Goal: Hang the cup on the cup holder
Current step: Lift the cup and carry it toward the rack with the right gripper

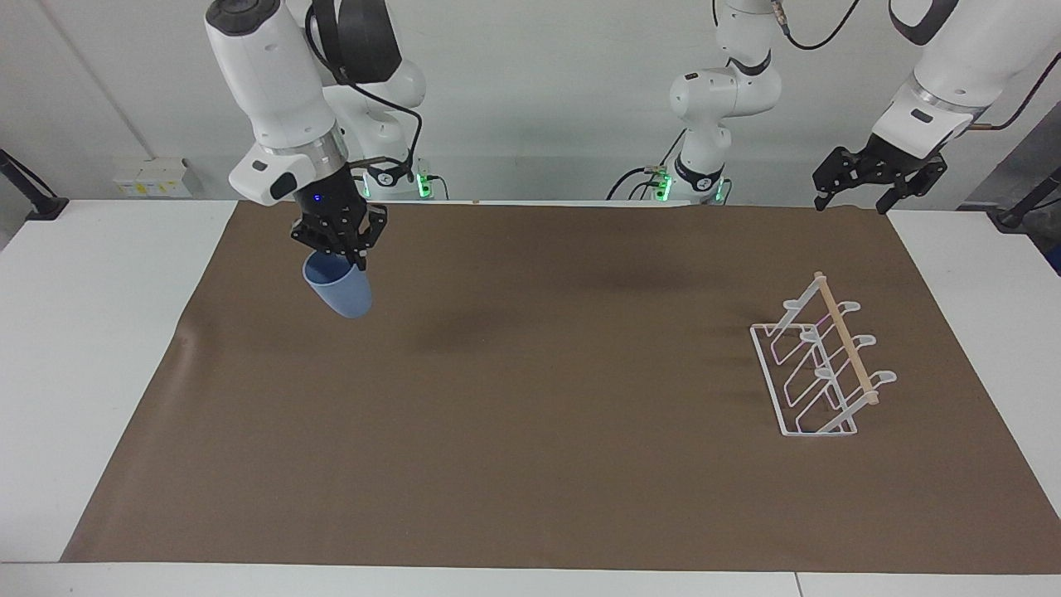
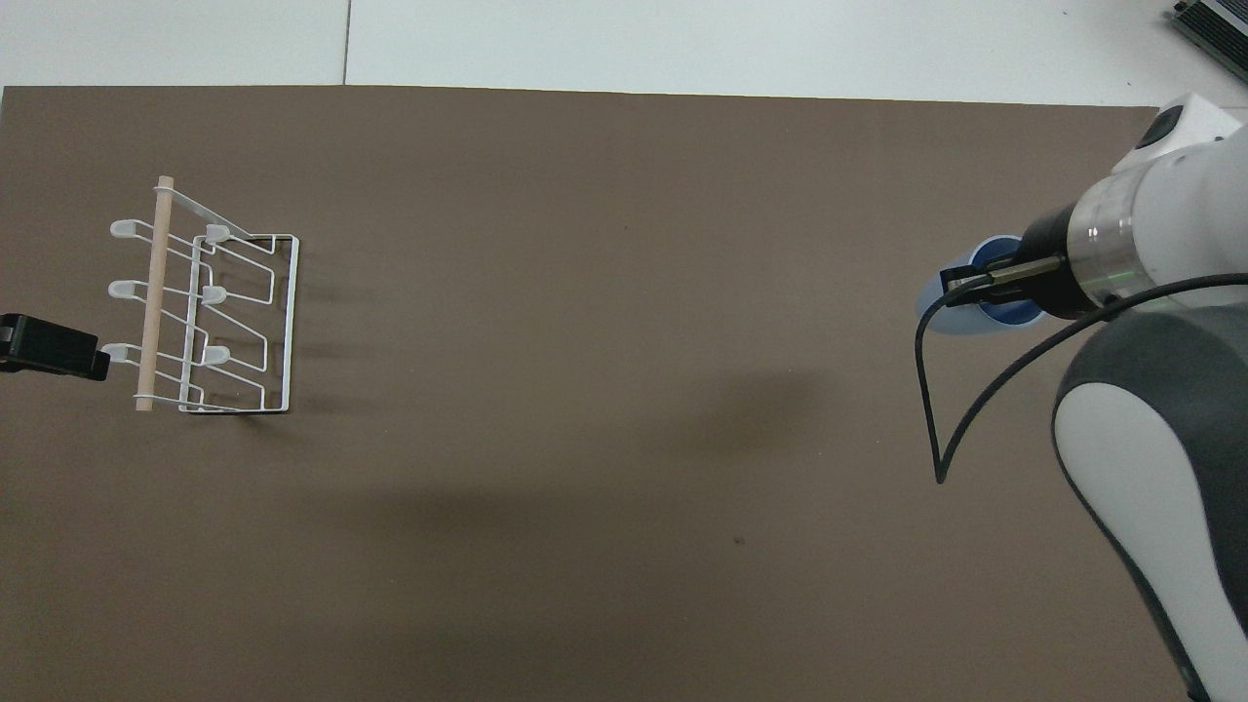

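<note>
The light-blue cup (image 1: 340, 292) hangs tilted in the air, gripped at its rim by my right gripper (image 1: 338, 251), which is shut on it well above the brown mat at the right arm's end of the table. In the overhead view the cup (image 2: 951, 314) shows under the right gripper (image 2: 975, 285). The white wire cup holder (image 1: 821, 365) with its wooden dowel stands on the mat toward the left arm's end; it also shows in the overhead view (image 2: 205, 302). My left gripper (image 1: 854, 201) waits open in the air over the mat's edge, beside the holder (image 2: 49, 346).
A brown mat (image 1: 530, 464) covers most of the white table (image 1: 75, 348). A black cable (image 2: 936, 409) loops from the right wrist. The arm bases stand along the table's far edge.
</note>
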